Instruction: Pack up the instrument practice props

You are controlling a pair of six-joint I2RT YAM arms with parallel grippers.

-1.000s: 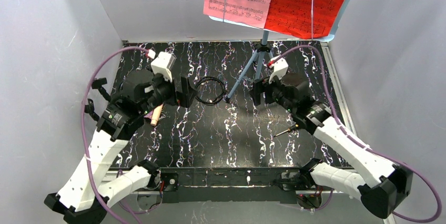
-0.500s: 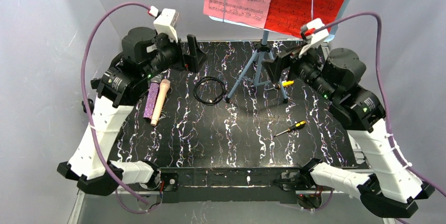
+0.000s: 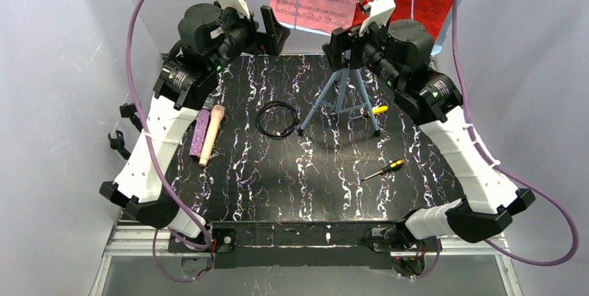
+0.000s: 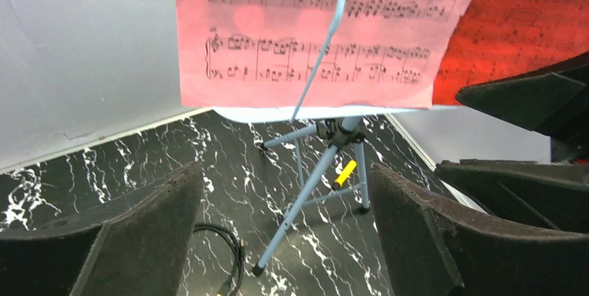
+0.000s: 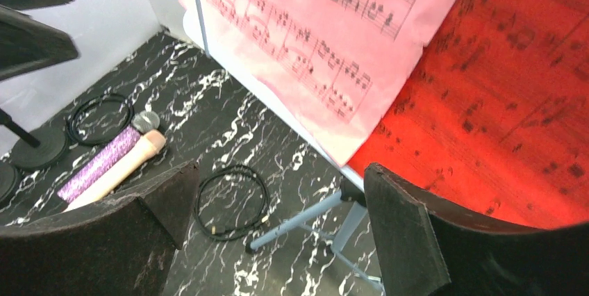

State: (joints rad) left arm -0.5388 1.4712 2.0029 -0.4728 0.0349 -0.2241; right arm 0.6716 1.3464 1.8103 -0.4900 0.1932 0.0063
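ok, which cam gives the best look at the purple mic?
Right wrist. The purple glitter microphone shows up close, with its silver grille and glitter body clear, lying beside the cream microphone. Top external shows it too, but small and with little detail. Left wrist doesn't show it at all.

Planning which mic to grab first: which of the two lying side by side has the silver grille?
The purple glitter microphone; the cream microphone beside it has a plain cream head.
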